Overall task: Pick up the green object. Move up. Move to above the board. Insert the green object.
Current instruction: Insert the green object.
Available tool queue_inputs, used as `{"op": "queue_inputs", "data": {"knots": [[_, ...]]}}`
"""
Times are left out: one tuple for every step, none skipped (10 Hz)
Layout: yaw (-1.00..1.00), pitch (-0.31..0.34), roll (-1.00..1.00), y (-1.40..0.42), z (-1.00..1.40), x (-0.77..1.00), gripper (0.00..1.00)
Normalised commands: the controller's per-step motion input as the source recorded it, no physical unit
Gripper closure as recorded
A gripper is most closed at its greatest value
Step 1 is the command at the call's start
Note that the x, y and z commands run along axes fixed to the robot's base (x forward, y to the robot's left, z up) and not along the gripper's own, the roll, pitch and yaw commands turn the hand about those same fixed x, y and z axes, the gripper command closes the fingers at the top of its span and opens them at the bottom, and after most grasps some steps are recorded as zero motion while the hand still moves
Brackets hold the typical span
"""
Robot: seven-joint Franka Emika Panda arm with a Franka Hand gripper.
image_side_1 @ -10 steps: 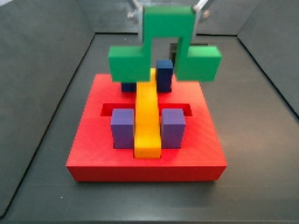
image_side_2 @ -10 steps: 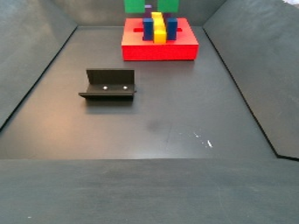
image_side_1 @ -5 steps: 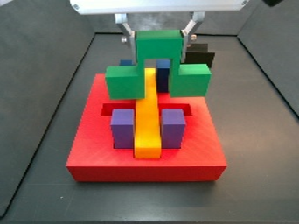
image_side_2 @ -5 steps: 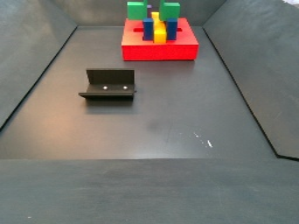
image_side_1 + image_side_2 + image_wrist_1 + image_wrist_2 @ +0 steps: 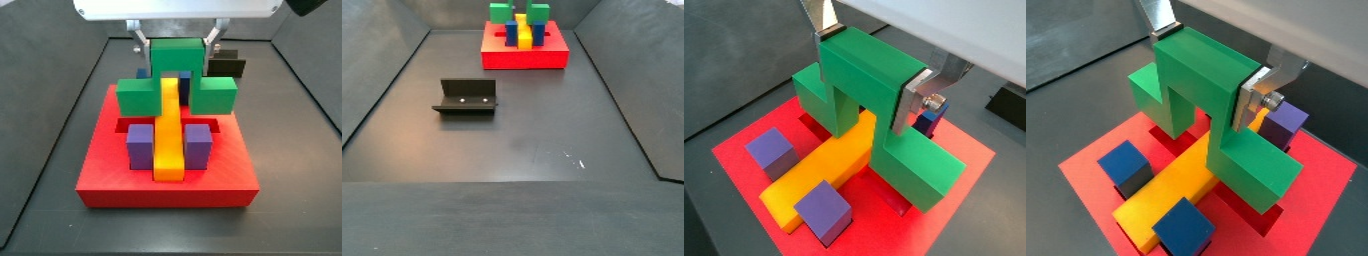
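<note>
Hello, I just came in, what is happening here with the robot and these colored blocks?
The gripper is shut on the green object, a bridge-shaped piece, at the far part of the red board. The piece is held above the long yellow bar, its two side cubes in the air above the board. It is not yet seated. The fixture stands apart on the floor.

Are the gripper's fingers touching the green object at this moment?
Touching. In both wrist views the gripper has its silver fingers pressed flat against opposite sides of the green object's raised centre, above the board.
</note>
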Motion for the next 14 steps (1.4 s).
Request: {"op": "queue_inputs", "data": {"knots": [[0.00, -0.057, 0.03, 0.00, -0.13, -0.11, 1.00], [0.00, -0.061, 0.01, 0.00, -0.11, -0.06, 1.00], [0.00, -0.069, 0.01, 0.00, -0.12, -0.05, 1.00], [0.00, -0.074, 0.01, 0.00, -0.15, -0.08, 1.00], [0.00, -0.070, 0.00, 0.00, -0.08, -0.20, 1.00], [-0.01, -0.097, -0.02, 0.03, -0.02, -0.32, 1.00], [0.00, -0.100, -0.03, 0.00, 0.00, -0.22, 1.00], [0.00, -0.077, 0.00, 0.00, 0.00, -0.04, 1.00], [0.00, -0.066, 0.00, 0.00, -0.05, 0.00, 1.00], [0.01, -0.020, 0.00, -0.08, -0.07, 0.18, 1.00], [0.00, -0.033, 0.02, -0.07, -0.14, 0.27, 1.00], [0.00, -0.020, 0.07, -0.02, -0.15, 0.15, 1.00], [0.00, -0.006, 0.10, 0.00, -0.15, 0.07, 1.00], [0.00, -0.019, 0.10, 0.00, -0.19, 0.03, 1.00]]}}
